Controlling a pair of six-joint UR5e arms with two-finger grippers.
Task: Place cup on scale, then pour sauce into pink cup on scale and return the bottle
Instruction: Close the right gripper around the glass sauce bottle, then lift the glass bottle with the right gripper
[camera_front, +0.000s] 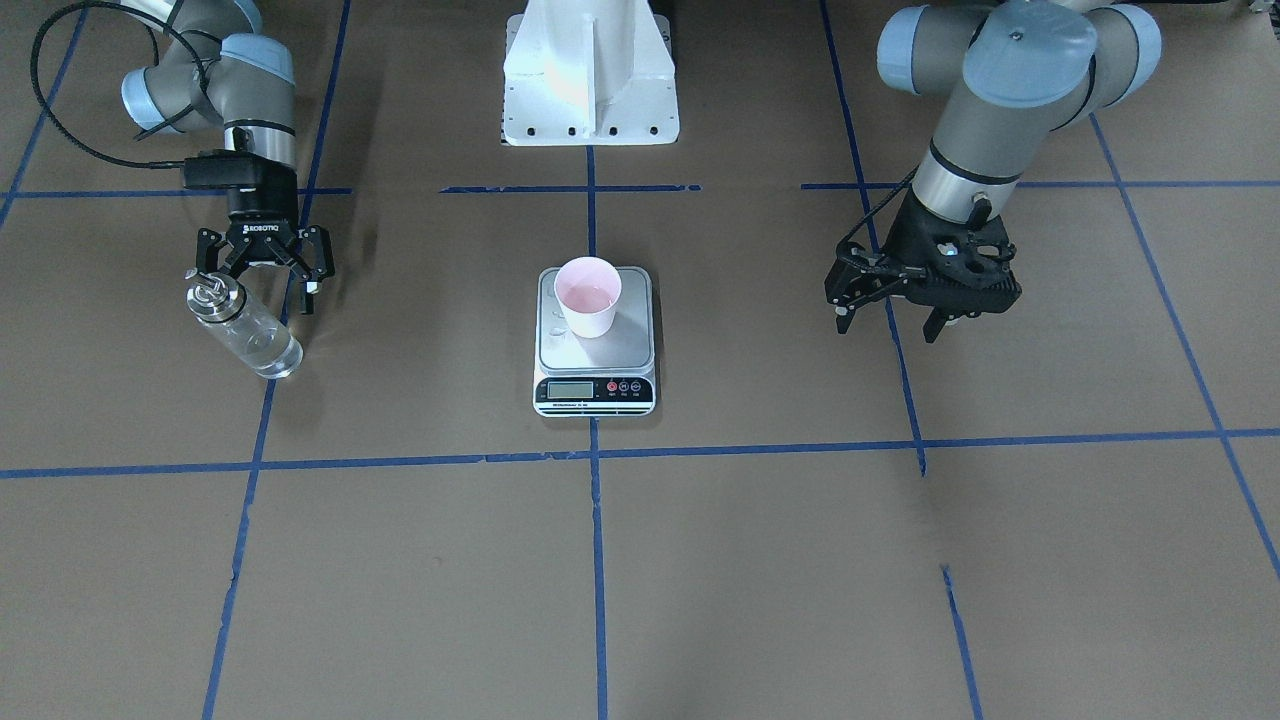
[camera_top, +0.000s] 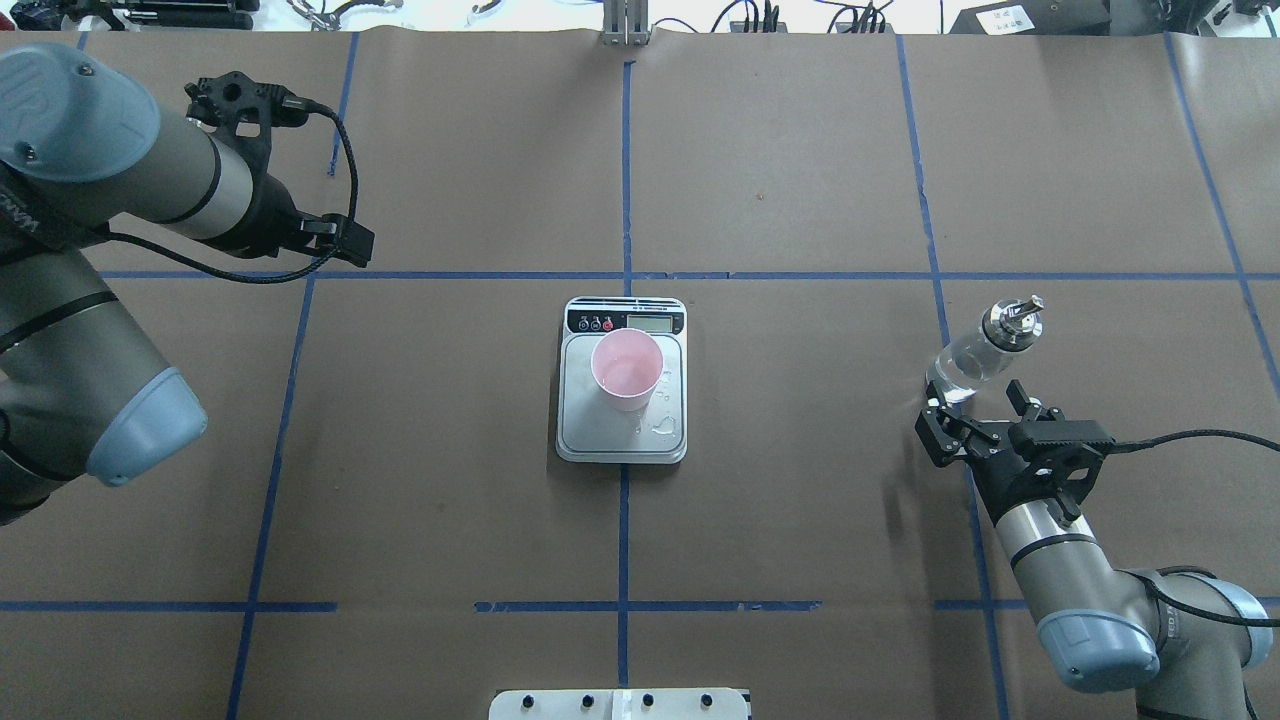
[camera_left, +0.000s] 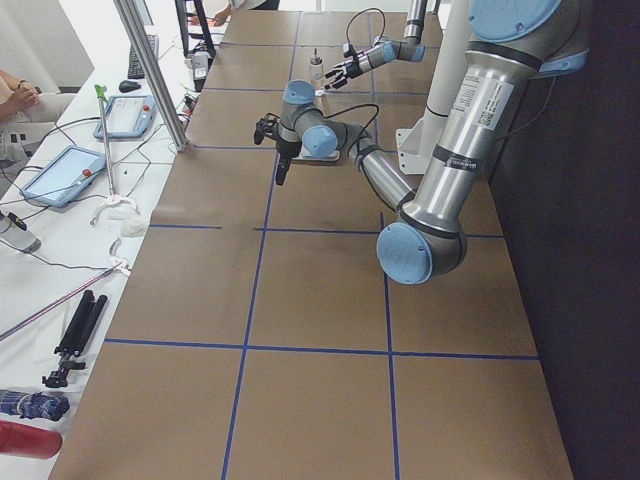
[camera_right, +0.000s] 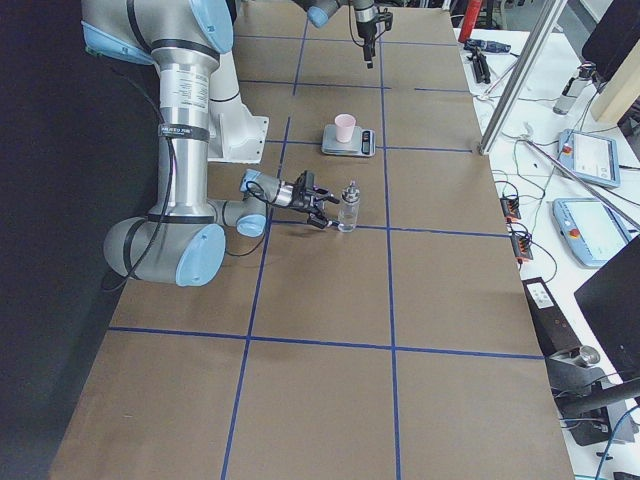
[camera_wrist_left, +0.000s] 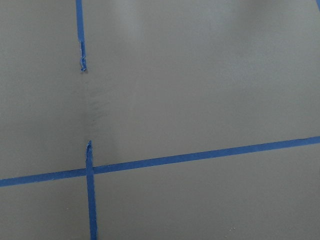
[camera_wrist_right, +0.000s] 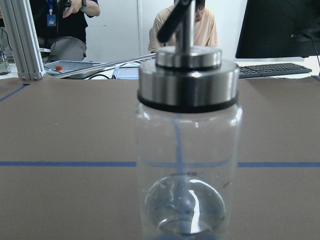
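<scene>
The cup (camera_front: 588, 295) is seen upright on the metal plate of the scale (camera_front: 630, 345), with a little clear liquid in its bottom and drops on the plate beside it. The bottle (camera_top: 985, 345) is stood on the table (camera_front: 760, 560), well off to the robot's right. The right gripper (camera_top: 972, 400) is spread wide just behind it, nothing held. The left gripper (camera_front: 890, 322) is likewise spread and empty, well apart from the scale.

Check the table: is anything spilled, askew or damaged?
Yes. Clear droplets lie on the silver metal plate of the flat square scale, beside the small pale pink cup, towards the robot's right. It looks like liquid spilled outside the cup. Nothing else stands out.
</scene>
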